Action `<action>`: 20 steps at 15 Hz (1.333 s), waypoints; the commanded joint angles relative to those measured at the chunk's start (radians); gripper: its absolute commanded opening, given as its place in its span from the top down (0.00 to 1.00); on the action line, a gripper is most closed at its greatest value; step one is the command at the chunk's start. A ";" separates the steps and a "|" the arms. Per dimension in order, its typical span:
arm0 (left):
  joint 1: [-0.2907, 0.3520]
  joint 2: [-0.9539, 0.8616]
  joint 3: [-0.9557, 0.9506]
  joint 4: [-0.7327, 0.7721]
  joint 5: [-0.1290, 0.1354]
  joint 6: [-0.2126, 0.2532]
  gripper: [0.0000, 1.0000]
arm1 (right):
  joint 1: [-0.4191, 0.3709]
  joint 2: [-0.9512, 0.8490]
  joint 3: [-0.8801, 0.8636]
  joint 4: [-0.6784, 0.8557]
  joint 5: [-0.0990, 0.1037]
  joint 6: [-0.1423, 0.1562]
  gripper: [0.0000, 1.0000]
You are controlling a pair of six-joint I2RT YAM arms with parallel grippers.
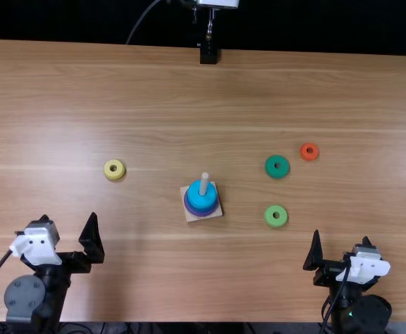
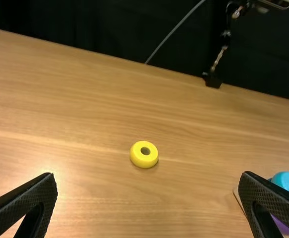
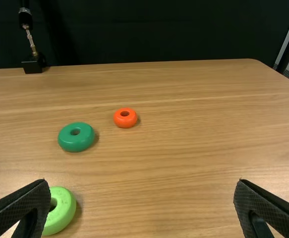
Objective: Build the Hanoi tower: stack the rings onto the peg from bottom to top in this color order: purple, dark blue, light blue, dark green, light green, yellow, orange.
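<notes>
In the top view, the wooden peg (image 1: 203,184) on its square base bears a light blue ring (image 1: 201,197) uppermost, with darker blue and purple edges beneath. A dark green ring (image 1: 269,167), light green ring (image 1: 269,218) and orange ring (image 1: 303,152) lie right of it; a yellow ring (image 1: 108,172) lies to the left. My left gripper (image 1: 69,226) is open, nearer the table's front than the yellow ring. Open too, my right gripper (image 1: 342,240) is right of and nearer the front than the light green ring. Wrist views show the left gripper (image 2: 148,176) and right gripper (image 3: 142,182) holding nothing.
At the far edge of the table (image 1: 140,90) stands a black mount (image 1: 208,53) with a device above it. A thin cable (image 1: 141,19) runs behind that edge. The peg's base lies between the two arms, farther from the front edge.
</notes>
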 commanded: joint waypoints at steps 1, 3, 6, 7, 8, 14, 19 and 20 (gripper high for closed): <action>-0.005 -0.058 -0.068 -0.003 -0.008 0.009 0.00 | -0.007 -0.013 -0.071 -0.067 0.009 -0.005 0.00; -0.005 -0.122 -0.117 -0.007 -0.010 0.009 0.00 | -0.007 -0.013 -0.069 -0.067 0.009 -0.005 0.00; -0.010 -0.182 -0.197 -0.009 -0.021 0.011 0.00 | -0.007 -0.013 -0.071 -0.067 0.009 -0.005 0.00; -0.010 -0.207 -0.209 -0.014 -0.019 0.012 0.00 | -0.007 -0.013 -0.071 -0.067 0.009 -0.005 0.00; -0.005 -0.230 -0.218 -0.027 -0.016 0.012 0.00 | -0.007 -0.013 -0.071 -0.067 0.009 -0.005 0.00; 0.019 -0.272 -0.257 -0.056 -0.005 0.329 0.00 | -0.007 -0.013 -0.071 -0.067 0.009 -0.005 0.00; 0.026 -0.286 -0.260 -0.189 -0.010 0.327 0.00 | -0.007 -0.013 -0.071 -0.067 0.009 -0.005 0.00; 0.026 -0.286 -0.260 -0.228 -0.016 0.329 0.00 | -0.007 -0.013 -0.071 -0.067 0.009 -0.005 0.00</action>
